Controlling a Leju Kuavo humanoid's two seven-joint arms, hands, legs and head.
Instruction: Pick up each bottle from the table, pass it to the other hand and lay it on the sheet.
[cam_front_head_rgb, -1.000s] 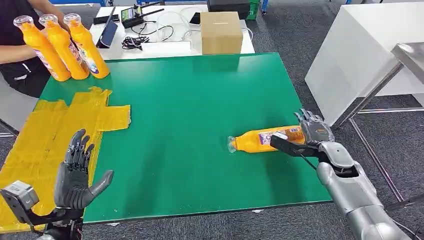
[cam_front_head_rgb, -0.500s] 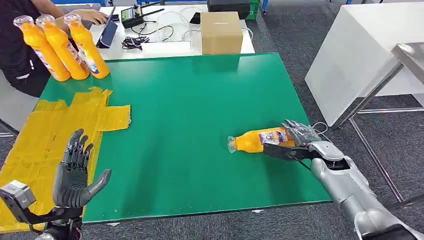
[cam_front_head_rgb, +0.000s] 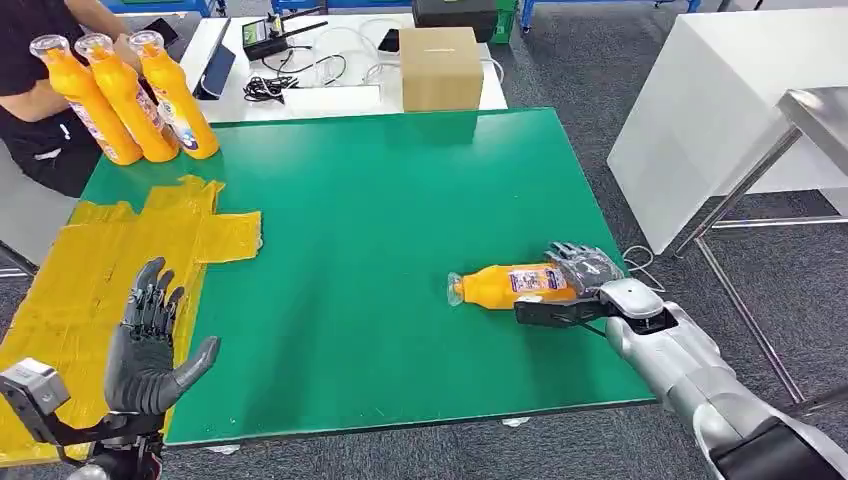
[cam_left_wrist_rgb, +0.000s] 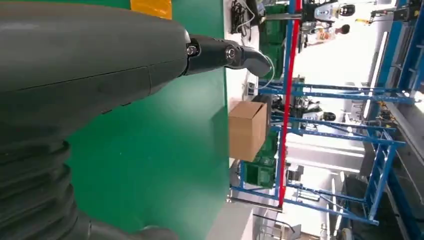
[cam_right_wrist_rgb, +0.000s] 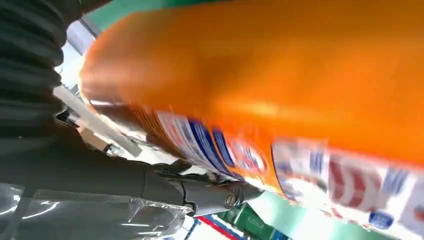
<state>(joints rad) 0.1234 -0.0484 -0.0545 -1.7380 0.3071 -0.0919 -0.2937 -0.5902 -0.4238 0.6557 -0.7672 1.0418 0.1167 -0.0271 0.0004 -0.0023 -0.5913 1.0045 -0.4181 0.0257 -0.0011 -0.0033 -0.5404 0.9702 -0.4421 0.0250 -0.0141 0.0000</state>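
In the head view, the orange bottle (cam_front_head_rgb: 510, 286) lies on its side on the green table (cam_front_head_rgb: 400, 200), near the table's right edge, with its cap end pointing toward the yellow sheet (cam_front_head_rgb: 90, 270) far on the other side. The right hand (cam_front_head_rgb: 570, 285) wraps the label end: dark fingers over the top, thumb along the near side. The left hand (cam_front_head_rgb: 150, 345) hovers over the sheet with fingers spread and holds nothing. Three more bottles (cam_front_head_rgb: 125, 95) stand at the table's far corner beside the sheet.

In the left wrist view, the left hand's index finger is stretched out above the table, apart from everything.

In the right wrist view, the bottle (cam_right_wrist_rgb: 280, 85) presses close against the hand, index finger under it.

The bottle looks full, so probably heavy, stiff, and smooth; I judge a grip around the labelled middle is safest.
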